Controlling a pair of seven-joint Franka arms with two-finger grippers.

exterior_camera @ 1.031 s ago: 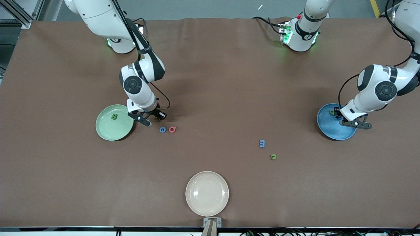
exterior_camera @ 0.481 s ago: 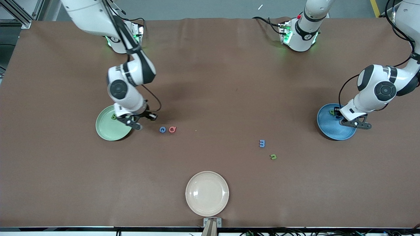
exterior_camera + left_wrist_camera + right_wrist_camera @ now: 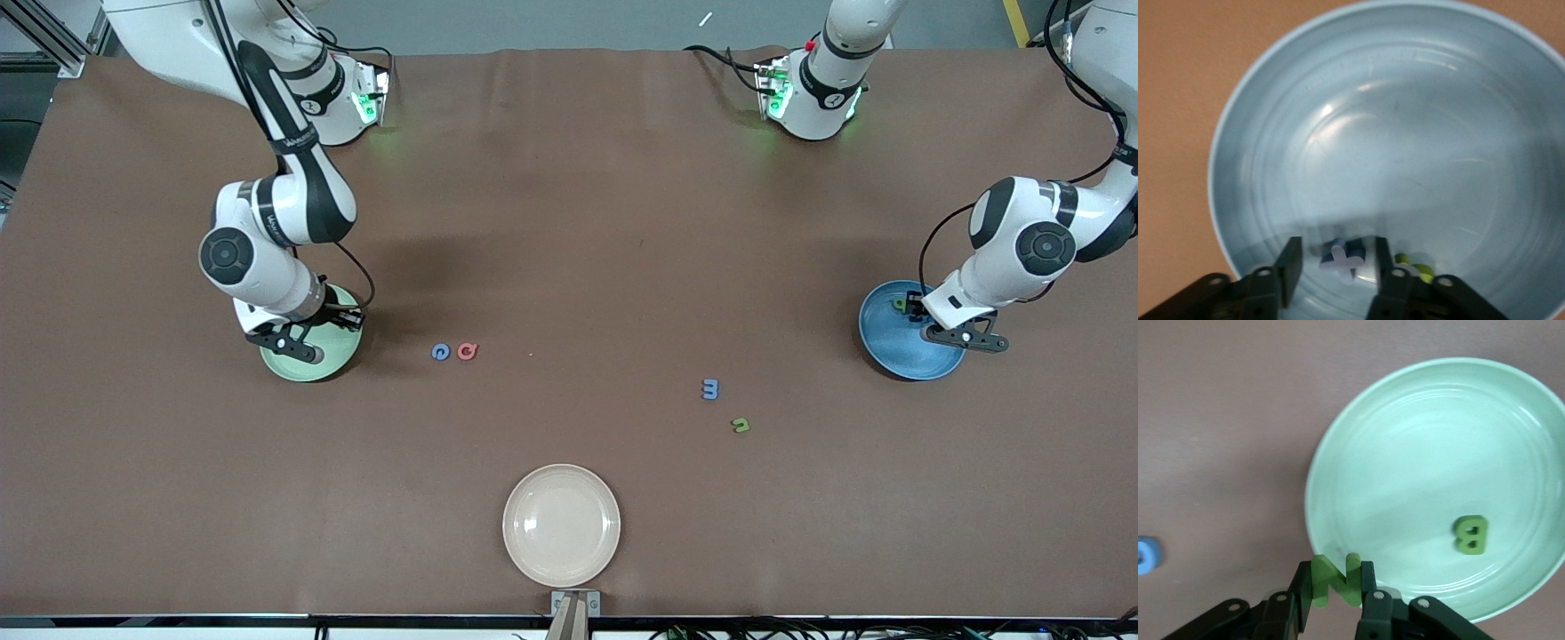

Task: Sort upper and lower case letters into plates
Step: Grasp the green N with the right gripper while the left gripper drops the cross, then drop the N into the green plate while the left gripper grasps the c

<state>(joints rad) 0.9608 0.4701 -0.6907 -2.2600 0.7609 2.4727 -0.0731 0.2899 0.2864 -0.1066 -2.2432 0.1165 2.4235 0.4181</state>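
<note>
Two glossy white arms with dark grey joint bands, round black joint caps, black cables, black two-finger grippers, green-lit bases.

We hold our right gripper low over the mint plate, jaws clamped on the green N, while our left gripper hangs over the blue plate, fingers parted, blue t between them.

The right hand and its arm cover much of the mint green plate in the front view — the green B is hidden there. In the left wrist view the blue t is blurred, and the green letter beside it — half hidden — cannot be read.
</note>
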